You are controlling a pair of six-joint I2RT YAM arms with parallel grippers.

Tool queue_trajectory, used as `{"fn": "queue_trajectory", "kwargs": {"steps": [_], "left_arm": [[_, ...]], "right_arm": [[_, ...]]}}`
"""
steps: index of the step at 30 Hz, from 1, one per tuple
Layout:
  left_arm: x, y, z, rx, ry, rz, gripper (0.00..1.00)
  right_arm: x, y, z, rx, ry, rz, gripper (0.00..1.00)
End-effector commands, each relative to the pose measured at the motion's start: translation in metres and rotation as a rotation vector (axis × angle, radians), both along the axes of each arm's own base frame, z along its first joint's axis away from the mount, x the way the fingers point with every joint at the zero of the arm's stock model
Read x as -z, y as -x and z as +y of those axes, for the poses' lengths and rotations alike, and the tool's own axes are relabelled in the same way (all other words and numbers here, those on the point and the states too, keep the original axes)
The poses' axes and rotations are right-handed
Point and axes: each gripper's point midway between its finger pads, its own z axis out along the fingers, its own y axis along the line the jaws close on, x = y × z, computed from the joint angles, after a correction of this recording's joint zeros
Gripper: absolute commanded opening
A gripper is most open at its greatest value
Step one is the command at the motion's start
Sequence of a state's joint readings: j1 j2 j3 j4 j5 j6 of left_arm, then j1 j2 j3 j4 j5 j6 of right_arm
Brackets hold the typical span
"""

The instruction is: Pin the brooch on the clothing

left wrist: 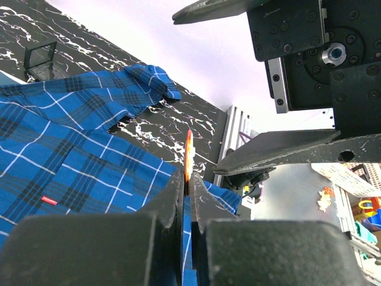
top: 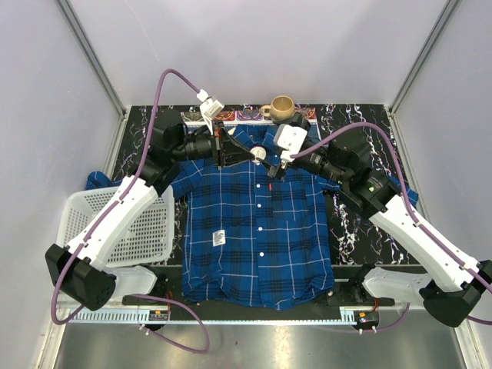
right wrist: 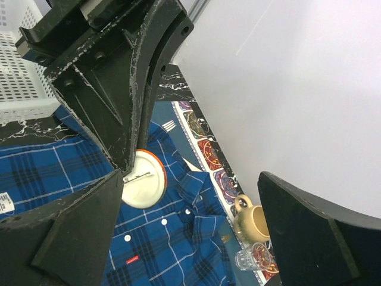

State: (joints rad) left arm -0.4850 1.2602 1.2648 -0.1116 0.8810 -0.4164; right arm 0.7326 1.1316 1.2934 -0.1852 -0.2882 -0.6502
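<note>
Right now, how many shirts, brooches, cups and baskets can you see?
Shirt: 1
Brooch: 1
Cups: 2, a mug and a glass
Basket: 1
Total: 5

Bright, even light; wrist foregrounds seemingly soft.
</note>
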Motion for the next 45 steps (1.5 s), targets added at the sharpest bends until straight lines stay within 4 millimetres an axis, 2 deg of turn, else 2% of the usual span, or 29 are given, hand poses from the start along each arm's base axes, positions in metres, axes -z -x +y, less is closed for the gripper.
{"fn": "queue_trajectory", "kwargs": {"steps": [1,10,16,25,33,37,42,45], "left_arm": [[0.005,0.007,0.0,0.036,-0.005,-0.009,0.0],[0.015,0.01,0.002,0.059,-0.031,-0.014,0.0],[0.016,0.013,0.002,0.071,-0.039,-0.034,0.0],[0.027,0.015,0.007,0.079,-0.087,-0.067,0.0],[0.031,0.02,0.01,0.099,-0.114,-0.088,0.0],[0.031,0.018,0.01,0.081,-0.119,-0.065,0.0],[0.034,0.0,0.015,0.02,-0.123,-0.002,0.0],[0.032,-0.003,0.019,0.024,-0.138,-0.073,0.0]], "right_arm": [[-0.038,-0.007,-0.015,0.087,-0.074,-0.105,1.0],[-0.046,-0.011,-0.018,0.117,-0.094,-0.103,1.0],[-0.04,-0.016,-0.02,0.143,-0.076,-0.105,1.0],[-0.041,-0.017,-0.02,0.15,-0.079,-0.101,1.0],[-0.042,-0.026,-0.025,0.184,-0.09,-0.073,1.0],[-0.05,-0.012,-0.019,0.104,-0.108,-0.081,1.0],[-0.059,0.013,-0.012,-0.012,-0.141,-0.066,1.0],[-0.06,0.016,-0.01,-0.023,-0.149,-0.013,1.0]]}}
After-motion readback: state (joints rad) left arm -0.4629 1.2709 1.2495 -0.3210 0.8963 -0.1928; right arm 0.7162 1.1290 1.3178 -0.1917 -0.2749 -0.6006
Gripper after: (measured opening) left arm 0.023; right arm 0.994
